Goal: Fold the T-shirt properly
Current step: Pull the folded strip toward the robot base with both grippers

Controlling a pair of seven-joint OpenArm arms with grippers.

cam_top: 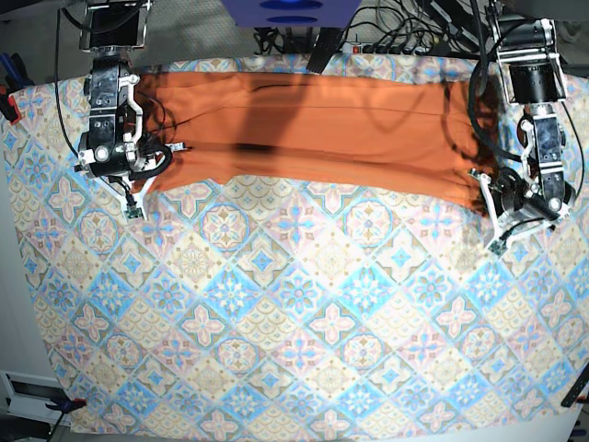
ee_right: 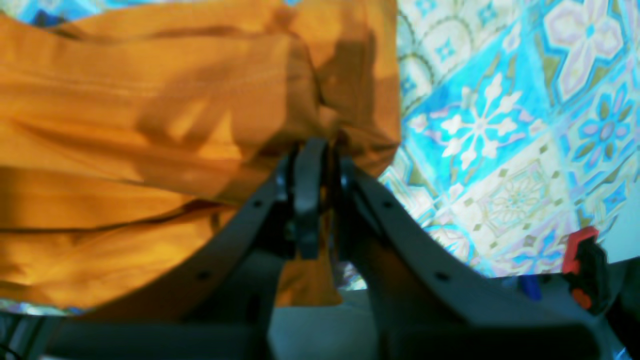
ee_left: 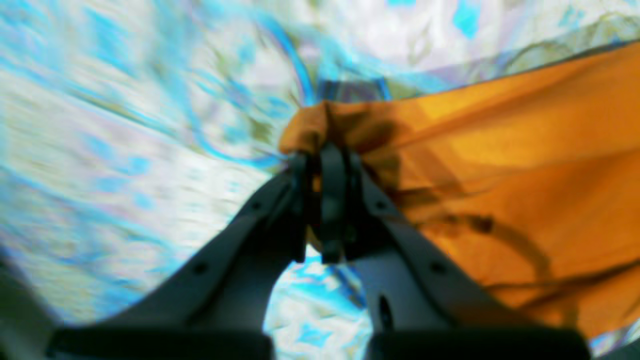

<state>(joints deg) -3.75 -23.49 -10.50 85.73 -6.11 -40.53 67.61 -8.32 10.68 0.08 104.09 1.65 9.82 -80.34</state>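
Pinched, creased orange T-shirt [cam_top: 313, 129]

One plain orange soft-fabric T-shirt [cam_top: 313, 129], stretched in long band across far side of table. One blue-and-beige tile-patterned tablecloth [cam_top: 294, 322]. Two black robot arms, each with one gripper: left gripper [ee_left: 325, 160], right gripper [ee_right: 312, 150]. One small red-and-black clamp [ee_right: 582, 265] at tablecloth edge in right wrist view.
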